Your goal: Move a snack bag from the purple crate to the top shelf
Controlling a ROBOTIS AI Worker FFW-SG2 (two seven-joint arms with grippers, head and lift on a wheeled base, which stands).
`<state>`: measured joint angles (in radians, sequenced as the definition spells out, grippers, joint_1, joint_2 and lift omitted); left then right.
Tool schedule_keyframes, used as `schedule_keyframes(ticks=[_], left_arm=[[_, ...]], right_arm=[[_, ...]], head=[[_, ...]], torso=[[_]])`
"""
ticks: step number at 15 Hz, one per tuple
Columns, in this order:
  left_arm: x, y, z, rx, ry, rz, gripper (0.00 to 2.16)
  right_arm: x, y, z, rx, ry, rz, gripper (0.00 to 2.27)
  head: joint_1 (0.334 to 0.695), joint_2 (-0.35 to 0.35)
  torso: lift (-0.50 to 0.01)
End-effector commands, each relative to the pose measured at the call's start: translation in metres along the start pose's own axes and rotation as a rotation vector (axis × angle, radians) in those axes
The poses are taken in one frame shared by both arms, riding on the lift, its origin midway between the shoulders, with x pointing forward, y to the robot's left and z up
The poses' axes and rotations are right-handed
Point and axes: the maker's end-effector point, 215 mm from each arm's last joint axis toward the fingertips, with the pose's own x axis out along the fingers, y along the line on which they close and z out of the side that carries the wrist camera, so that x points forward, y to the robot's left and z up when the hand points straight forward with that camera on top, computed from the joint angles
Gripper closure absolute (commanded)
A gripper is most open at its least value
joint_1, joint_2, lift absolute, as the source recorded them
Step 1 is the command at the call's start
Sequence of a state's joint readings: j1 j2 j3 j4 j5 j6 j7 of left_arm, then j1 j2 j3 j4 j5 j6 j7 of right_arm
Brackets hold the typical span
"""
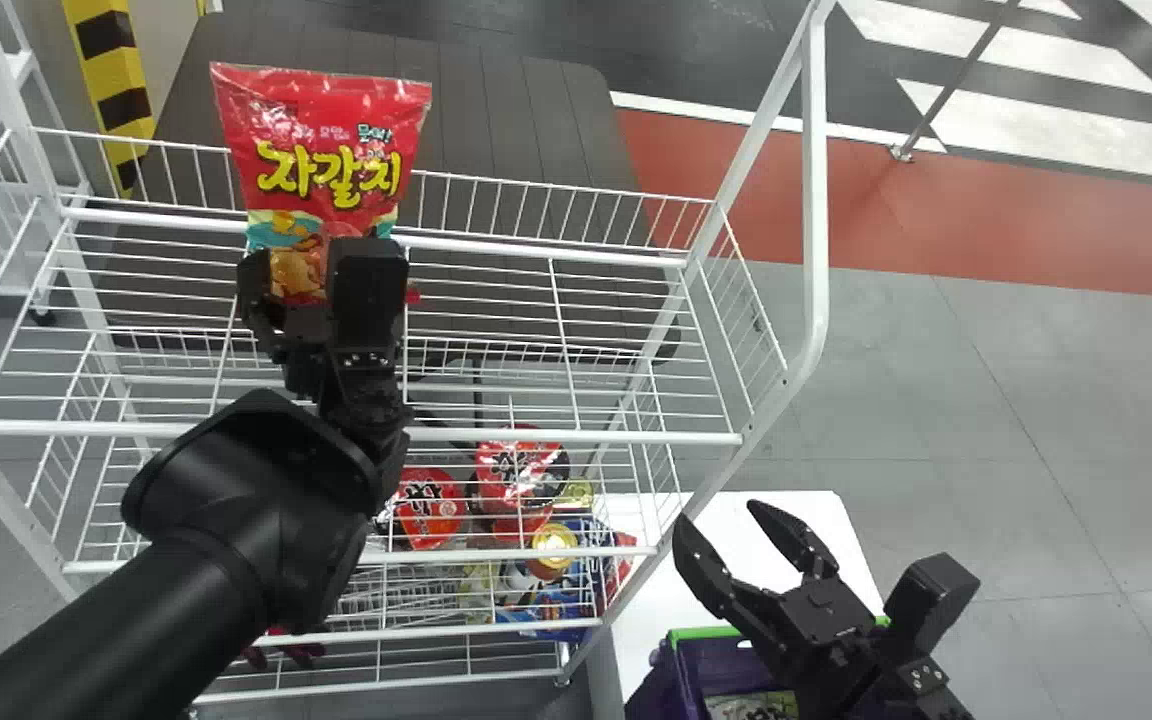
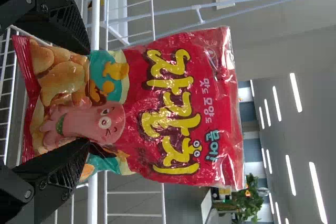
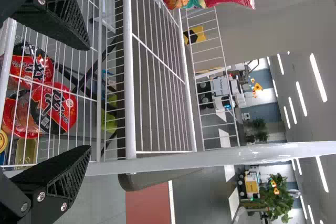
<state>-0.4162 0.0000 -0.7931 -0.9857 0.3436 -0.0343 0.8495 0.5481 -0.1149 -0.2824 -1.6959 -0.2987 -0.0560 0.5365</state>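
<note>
Wire rack [image 1: 576, 436], one snack bag [image 1: 326, 150] aloft

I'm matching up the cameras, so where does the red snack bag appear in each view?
Head view: the snack bag is upper left, held by the left end effector.
Left wrist view: close up, between the fingers.
Right wrist view: farther off, cut by the picture's edge.
Shared landmark: the white wire rack.

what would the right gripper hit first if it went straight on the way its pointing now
Probably the top shelf's front rail, which crosses the view ahead of the right gripper, though depth is unclear and it might pass above or below.
</note>
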Motion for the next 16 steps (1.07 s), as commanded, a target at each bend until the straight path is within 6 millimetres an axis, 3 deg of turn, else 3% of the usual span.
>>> schedule_keyframes(ticks=[1, 5, 6, 8, 11, 16], left_arm=[[0.0028, 0.0002, -0.0008, 0.003, 0.004, -0.001, 0.3], [0.0075, 0.0003, -0.0024, 0.011, 0.009, -0.011, 0.37], [0.0081, 0.0, -0.0027, 0.014, 0.011, -0.013, 0.5], [0.0072, -0.0016, -0.0035, 0.019, 0.01, -0.018, 0.55], [0.0059, -0.0029, -0.0036, 0.029, 0.006, -0.019, 0.9], [0.0025, -0.0067, -0.0056, 0.056, 0.0, -0.027, 1.03]], right_arm=[[-0.0018, -0.0011, -0.0001, 0.002, 0.0, -0.002, 0.17], [-0.0034, -0.0025, 0.0001, 0.005, -0.001, -0.005, 0.17], [-0.0034, -0.0022, 0.0001, 0.005, -0.001, -0.004, 0.17], [-0.0038, -0.0032, 0.0004, 0.008, -0.003, -0.008, 0.17], [-0.0039, -0.0026, 0.0012, 0.015, -0.007, -0.005, 0.17], [-0.0048, -0.0042, -0.0005, 0.023, -0.007, -0.01, 0.17]], head=[[0.695, -0.286], [0.695, -0.284], [0.695, -0.283], [0.695, -0.283], [0.695, -0.286], [0.695, -0.289]], torso=[[0.001], [0.001], [0.001], [0.001], [0.001], [0.001]])
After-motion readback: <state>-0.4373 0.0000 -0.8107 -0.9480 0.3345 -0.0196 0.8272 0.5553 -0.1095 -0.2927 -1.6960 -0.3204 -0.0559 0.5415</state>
